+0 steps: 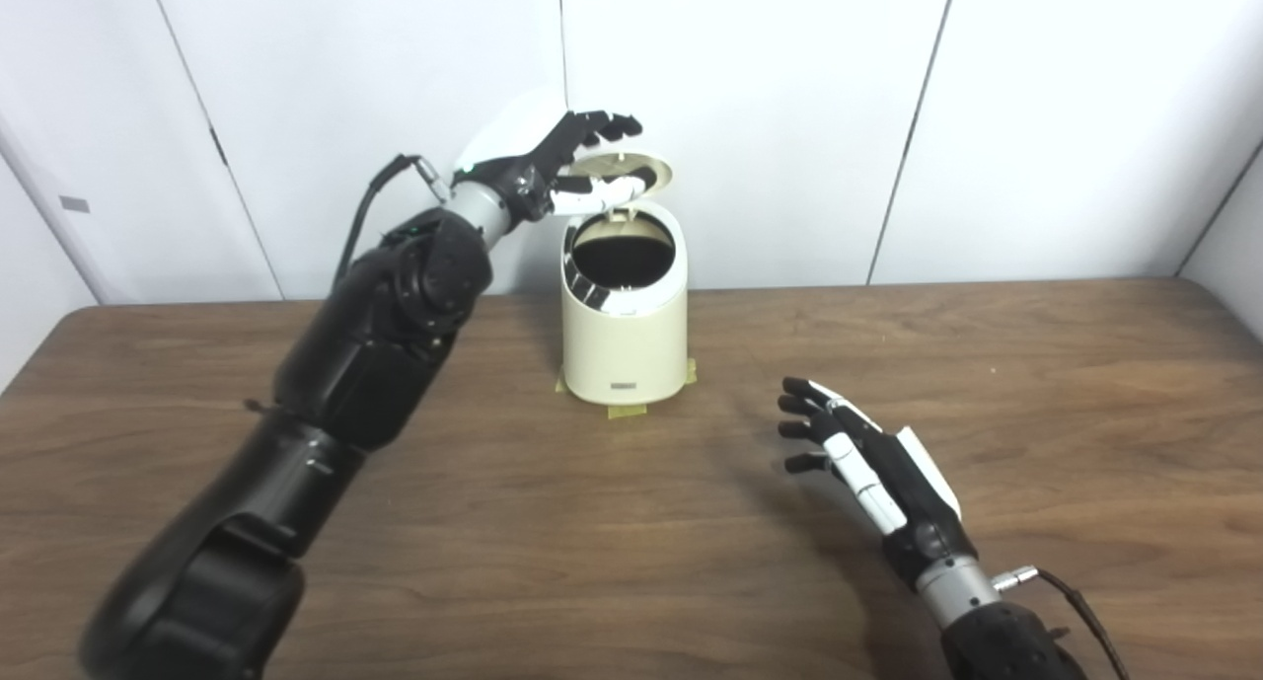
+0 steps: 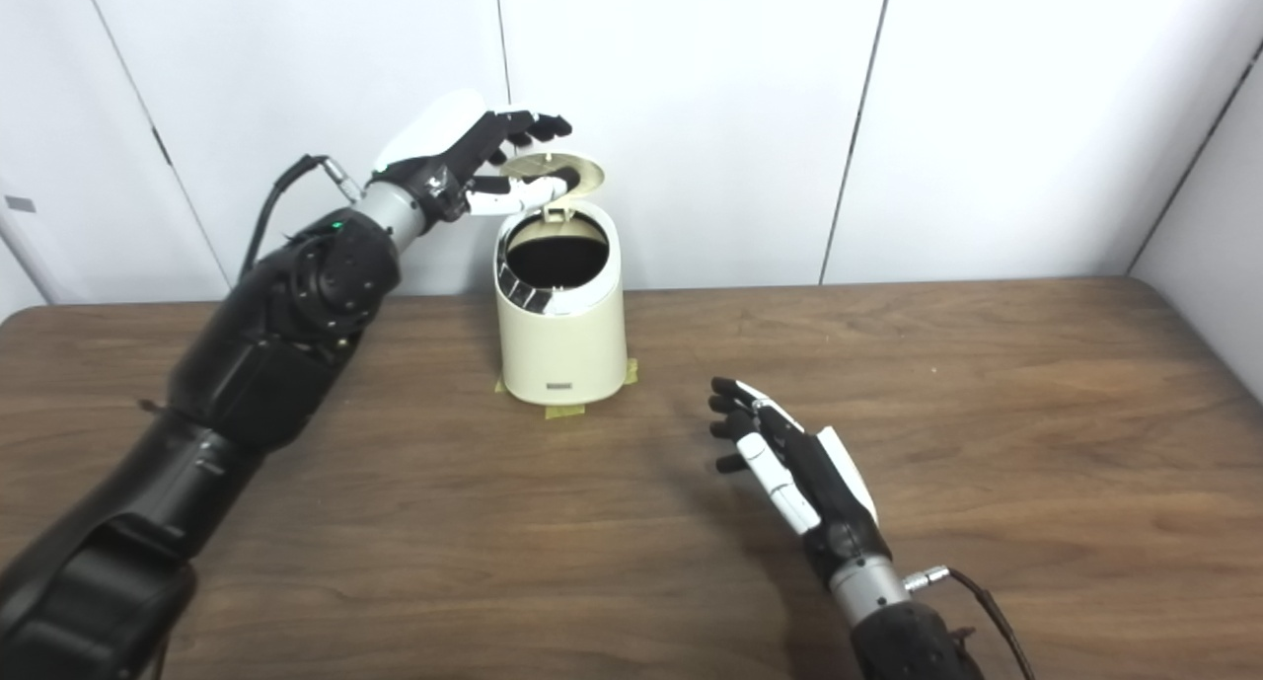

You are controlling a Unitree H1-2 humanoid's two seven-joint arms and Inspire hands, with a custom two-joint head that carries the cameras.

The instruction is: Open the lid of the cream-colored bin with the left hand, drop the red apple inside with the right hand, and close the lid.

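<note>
Up high, left robot hand is open around the raised lid; right robot hand hovers, fingers spread, empty.

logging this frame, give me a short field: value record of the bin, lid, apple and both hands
bin: cream-colored bin, upright on the table, tape at its base
lid: lid raised, opening dark
apple: none in view
left hand: left hand at the lid, fingers above it and thumb below
right hand: right hand open, empty, over the table to the right of the bin

Bright, even light; soft shadows; sharp.
</note>
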